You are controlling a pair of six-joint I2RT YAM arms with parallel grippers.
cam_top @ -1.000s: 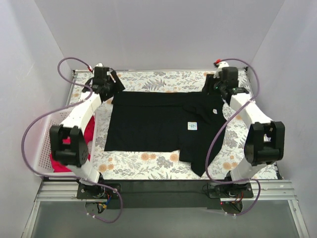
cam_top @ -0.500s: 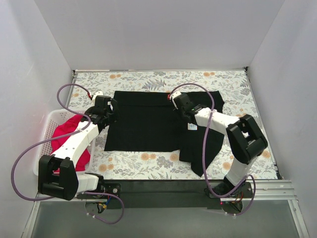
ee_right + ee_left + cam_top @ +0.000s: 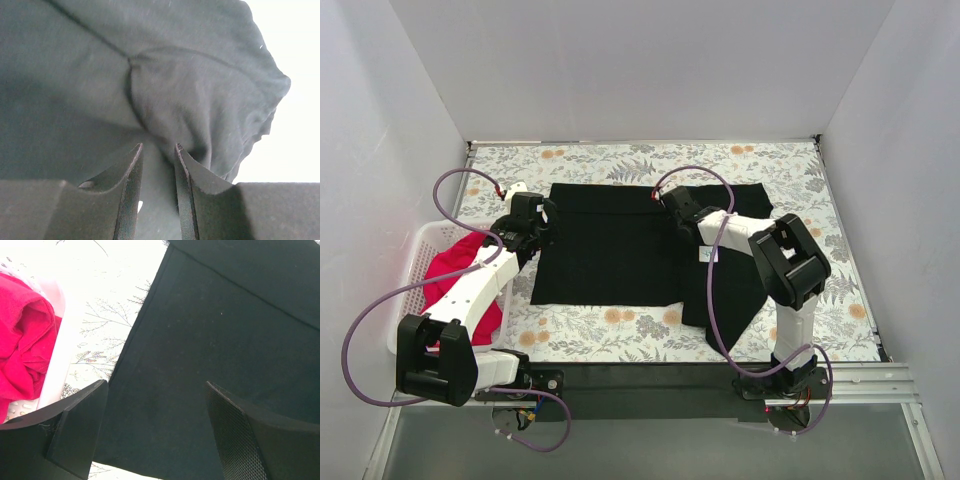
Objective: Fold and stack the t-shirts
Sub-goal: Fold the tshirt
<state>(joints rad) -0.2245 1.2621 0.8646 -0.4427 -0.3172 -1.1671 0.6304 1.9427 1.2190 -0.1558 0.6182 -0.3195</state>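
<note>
Left gripper (image 3: pixel 156 385) hovers, jaws wide, over the left edge of the plain black cloth t-shirt (image 3: pixel 620 250), which lies spread on the floral-patterned table (image 3: pixel 790 170). Right gripper (image 3: pixel 158 146), its arm bent inward, is part open just above a raised fold of it. Bright red-pink cloth t-shirt (image 3: pixel 455 270) lies in the white plastic lattice basket (image 3: pixel 52 370).

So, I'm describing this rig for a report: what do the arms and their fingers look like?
The left arm and right arm are both white shells with black joint blocks, each trailed by a looping purple cable. The fingers are black, tapering wedges; one inner face shows a fine grid texture.
</note>
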